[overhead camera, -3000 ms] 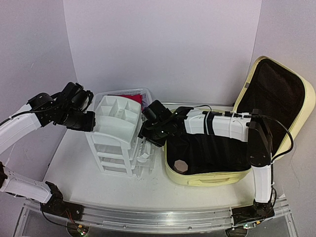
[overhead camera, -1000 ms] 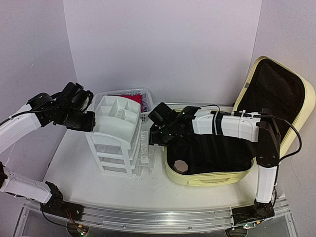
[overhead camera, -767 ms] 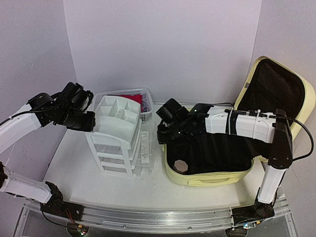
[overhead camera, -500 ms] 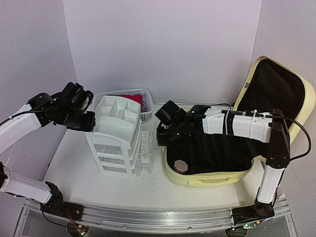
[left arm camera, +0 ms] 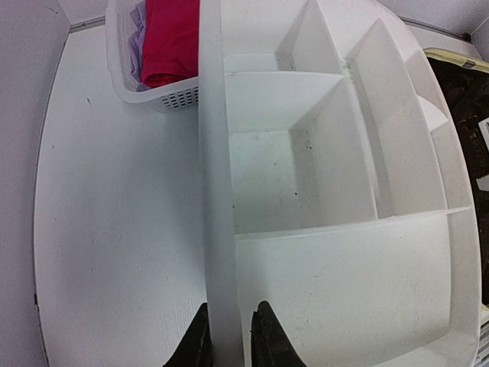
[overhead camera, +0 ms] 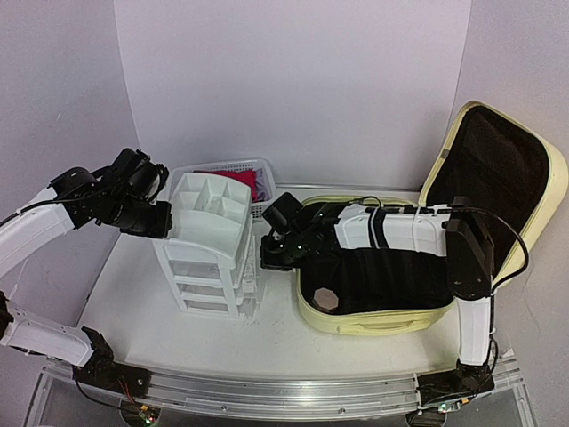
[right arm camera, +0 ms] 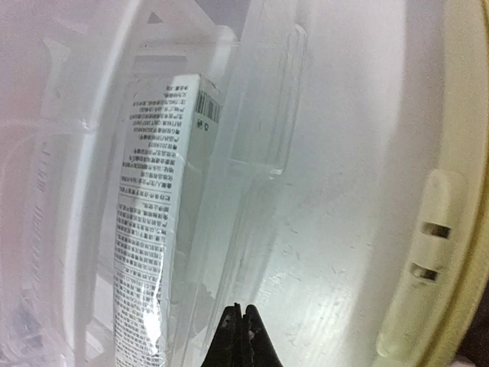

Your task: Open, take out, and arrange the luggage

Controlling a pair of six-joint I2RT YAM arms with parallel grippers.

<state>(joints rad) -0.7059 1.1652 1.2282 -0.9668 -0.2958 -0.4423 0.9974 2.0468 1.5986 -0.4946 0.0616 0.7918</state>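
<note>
Left gripper (left arm camera: 227,336): it's nearly closed, one finger on each side of the organizer's side wall. Solid pinch, so leave it parked there as your anchor.

Organizer (overhead camera: 209,240): white, stacked drawers, open compartments on top that look bare from the left wrist view. It stands on the table (overhead camera: 133,302), left of center.

Basket (overhead camera: 233,166): right behind the organizer, with a red cloth (left arm camera: 172,38) folded inside.

Packet (right arm camera: 145,229): a white printed box, lying in a clear drawer pulled out of the organizer's side.

Right gripper (right arm camera: 237,325): fully closed, tips pressed together, right at the clear drawer's outer edge.

Suitcase (overhead camera: 373,320): pale yellow, on the right of the table, lid (overhead camera: 498,169) standing open against the back corner. The black lining looks mostly cleared out.

The move: my guess is you're pushing the clear drawer shut. Film is slippery, so lift slowly and check that it follows. If it doesn't, back off and push again, squarer on the drawer's edge.

Changed: a second ago the right gripper's fingers were apart and it sat further right, over the suitcase rim. Now it's closed and back down at the gap. The left arm, organizer and suitcase haven't budged.
</note>
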